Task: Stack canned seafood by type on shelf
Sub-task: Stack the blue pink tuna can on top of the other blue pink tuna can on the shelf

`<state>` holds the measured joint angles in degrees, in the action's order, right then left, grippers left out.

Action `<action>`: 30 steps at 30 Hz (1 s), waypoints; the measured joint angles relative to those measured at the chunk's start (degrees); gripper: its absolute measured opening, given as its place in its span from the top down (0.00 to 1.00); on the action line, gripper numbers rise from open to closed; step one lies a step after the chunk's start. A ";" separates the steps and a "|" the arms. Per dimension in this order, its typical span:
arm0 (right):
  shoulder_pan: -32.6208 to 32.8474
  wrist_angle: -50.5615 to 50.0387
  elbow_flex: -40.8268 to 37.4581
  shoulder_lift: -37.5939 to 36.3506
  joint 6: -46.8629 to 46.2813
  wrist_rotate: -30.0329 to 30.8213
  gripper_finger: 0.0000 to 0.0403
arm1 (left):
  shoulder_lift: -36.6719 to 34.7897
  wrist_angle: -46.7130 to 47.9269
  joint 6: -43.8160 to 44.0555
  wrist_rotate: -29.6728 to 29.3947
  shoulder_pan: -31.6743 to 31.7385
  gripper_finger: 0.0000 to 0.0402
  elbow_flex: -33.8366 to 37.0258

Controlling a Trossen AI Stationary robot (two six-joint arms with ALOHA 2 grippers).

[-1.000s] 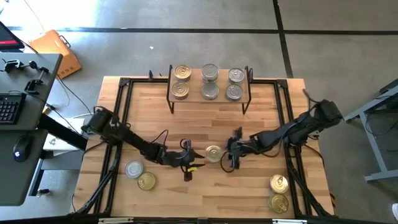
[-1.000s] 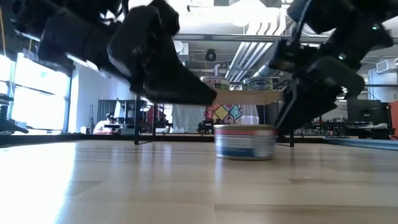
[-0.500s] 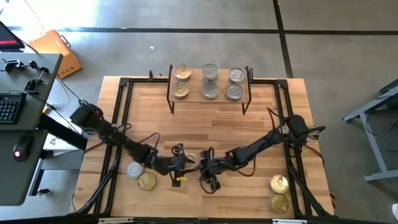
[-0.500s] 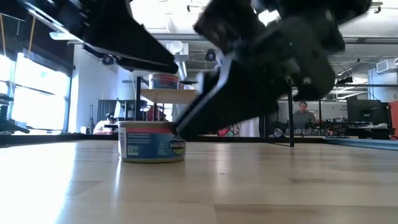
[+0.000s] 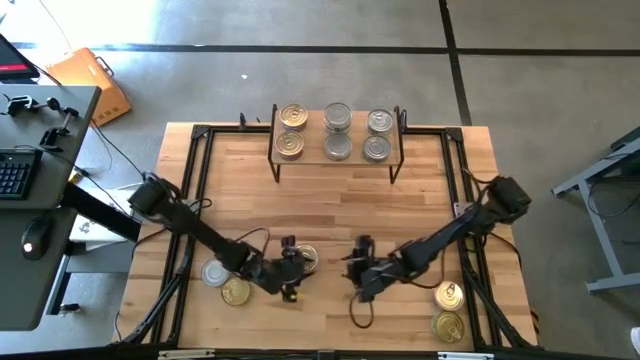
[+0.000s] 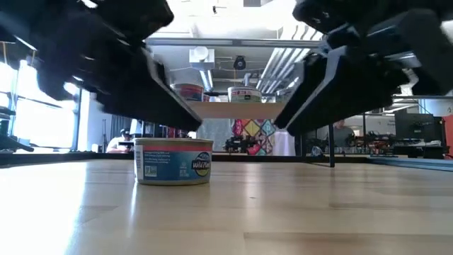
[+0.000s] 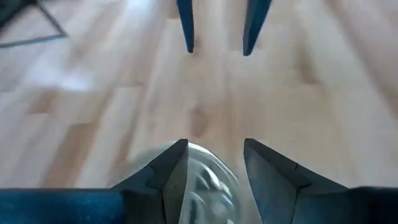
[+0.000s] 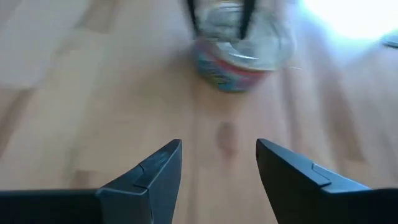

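Nearby, one tin (image 6: 173, 161) stands upright on the slatted tabletop (image 6: 283, 212).

Six tins (image 5: 337, 132) on shelf (image 5: 338, 156). Left hand (image 5: 292, 262) over silver-lidded tin (image 5: 306, 257) mid-table (image 5: 330, 205); right hand (image 5: 360, 272) nearby, apart.

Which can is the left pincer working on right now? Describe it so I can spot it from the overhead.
Start at the big slatted wooden table and move to its front half. Between the two dark arms, a short round silver-lidded tin sits under the left pincer, whose fingers straddle it. Unlike the silver and gold tins lying further left near the frame, it stands alone mid-table, blue label with a red band.
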<state>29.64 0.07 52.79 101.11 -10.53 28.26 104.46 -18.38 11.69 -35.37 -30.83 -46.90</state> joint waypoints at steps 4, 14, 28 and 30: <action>1.63 5.74 -5.80 -1.55 -4.68 5.04 0.51 | 2.40 6.67 -0.63 -2.91 0.13 0.63 -4.23; 1.89 13.16 -10.58 -1.89 -6.76 5.83 0.51 | 1.65 32.89 5.15 1.98 -1.29 0.70 -12.44; 1.86 13.48 -10.61 -1.89 -5.50 5.85 0.51 | 1.06 51.19 21.41 -5.16 -7.08 0.70 -15.47; 1.86 13.51 -10.61 -1.89 -5.24 5.85 0.51 | 1.64 51.07 23.55 -7.91 -7.83 0.70 -15.44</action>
<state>31.51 13.58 42.17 99.22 -15.77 34.11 106.11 32.69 35.24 -43.28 -38.66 -62.34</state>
